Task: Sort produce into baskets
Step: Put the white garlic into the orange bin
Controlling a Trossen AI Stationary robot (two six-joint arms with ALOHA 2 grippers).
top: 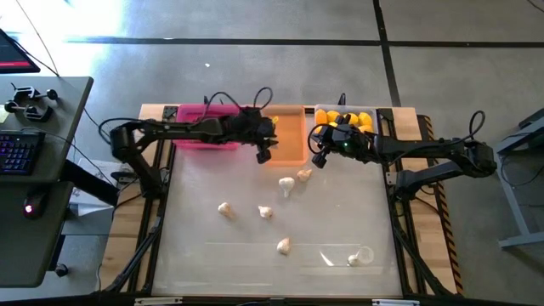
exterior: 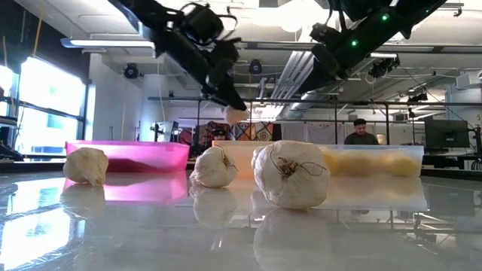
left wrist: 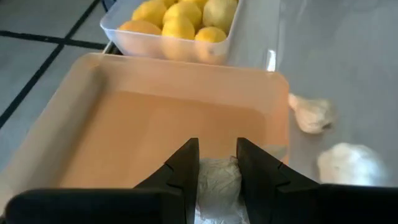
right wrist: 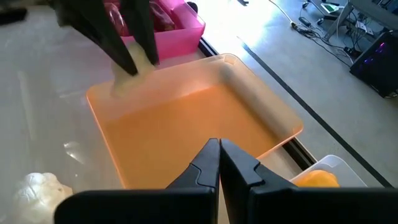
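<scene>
A glossy pale surface (top: 212,255) with a wooden frame stands on a grey concrete floor (top: 255,68) crossed by dark lines. A scrap of clear plastic (top: 361,255) lies near the front right corner of the surface. To the left stands a dark desk (top: 51,170) carrying a keyboard (top: 17,153) with coloured backlighting and the corner of a screen (top: 13,53). Behind the surface, in a room with exposed ceiling pipes and bright windows, a person (exterior: 362,132) sits beside a dark monitor (exterior: 446,134).
</scene>
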